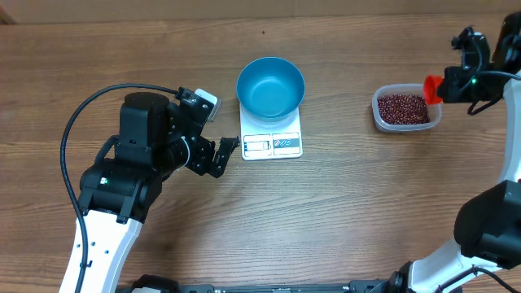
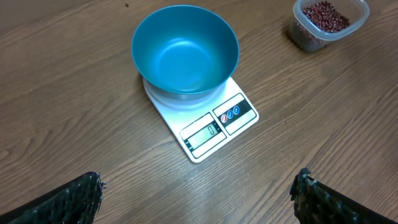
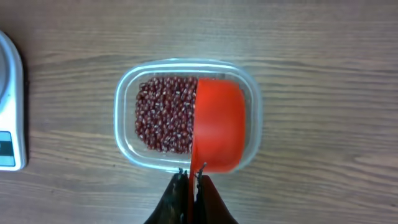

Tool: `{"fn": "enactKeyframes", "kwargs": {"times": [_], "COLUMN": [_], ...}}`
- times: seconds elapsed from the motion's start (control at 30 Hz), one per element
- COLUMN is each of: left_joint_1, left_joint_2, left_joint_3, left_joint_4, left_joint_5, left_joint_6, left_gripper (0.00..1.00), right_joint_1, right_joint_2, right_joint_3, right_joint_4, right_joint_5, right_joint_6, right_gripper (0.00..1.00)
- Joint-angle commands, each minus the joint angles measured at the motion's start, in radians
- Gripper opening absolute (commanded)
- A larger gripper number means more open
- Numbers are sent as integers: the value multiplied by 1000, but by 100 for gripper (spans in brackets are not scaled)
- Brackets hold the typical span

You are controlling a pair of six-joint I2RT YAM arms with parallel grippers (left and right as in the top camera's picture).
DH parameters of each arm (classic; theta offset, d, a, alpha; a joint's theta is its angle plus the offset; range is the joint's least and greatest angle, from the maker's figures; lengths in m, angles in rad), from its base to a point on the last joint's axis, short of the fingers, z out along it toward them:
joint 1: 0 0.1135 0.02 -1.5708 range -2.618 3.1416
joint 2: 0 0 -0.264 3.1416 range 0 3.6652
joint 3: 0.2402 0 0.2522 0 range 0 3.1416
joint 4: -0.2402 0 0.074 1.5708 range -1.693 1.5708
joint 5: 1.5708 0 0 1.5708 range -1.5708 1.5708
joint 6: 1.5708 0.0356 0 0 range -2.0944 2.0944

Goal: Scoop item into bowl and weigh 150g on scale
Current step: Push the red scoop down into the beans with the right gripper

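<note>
A: Where are the beans (image 3: 163,115)?

B: In a loose maroon heap inside the clear plastic tub (image 3: 124,134), which sits on the wooden worktop (image 1: 358,203) well to the right of the kitchen scale (image 1: 272,143).

A: And the right tool (image 3: 193,178)?

B: Its jaws are pinched together on the thin handle of a red scoop (image 3: 217,124). The scoop's cup lies over the right half of the tub and hides the beans beneath it. I cannot tell whether the cup touches them.

A: What about the blue bowl (image 1: 271,85)?

B: It stands upright on the far part of the scale. It overhangs the platform on both sides, and its inside shows only smooth blue. The display window and the buttons stay visible along the scale's near edge.

A: And the left tool (image 1: 221,156)?

B: Spread wide, gripping nothing. In the left wrist view its two dark fingers (image 2: 74,199) sit at the bottom corners, far apart, with bare wood between them. From overhead it hovers just left of the scale's near corner, close to it but not touching.

A: Are the tub and the scale in contact?

B: No, they are well apart.
</note>
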Motion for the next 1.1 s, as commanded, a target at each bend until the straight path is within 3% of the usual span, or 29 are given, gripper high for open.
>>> {"fn": "enactKeyframes", "kwargs": {"times": [0.0, 1.07], "left_joint_1": [-6, -6], "left_joint_2": [-6, -6], "left_joint_3": [18, 18], "left_joint_4": [0, 0], "left_joint_5": [-3, -4], "left_joint_6": [-18, -18], "left_gripper": [99, 100], "right_joint_1": [1, 1], "right_joint_2": [5, 21], "right_joint_3": [-54, -299], "right_joint_4": [48, 279], "right_joint_5": [-2, -11], "right_joint_6": [0, 84], "right_gripper": [4, 4]}}
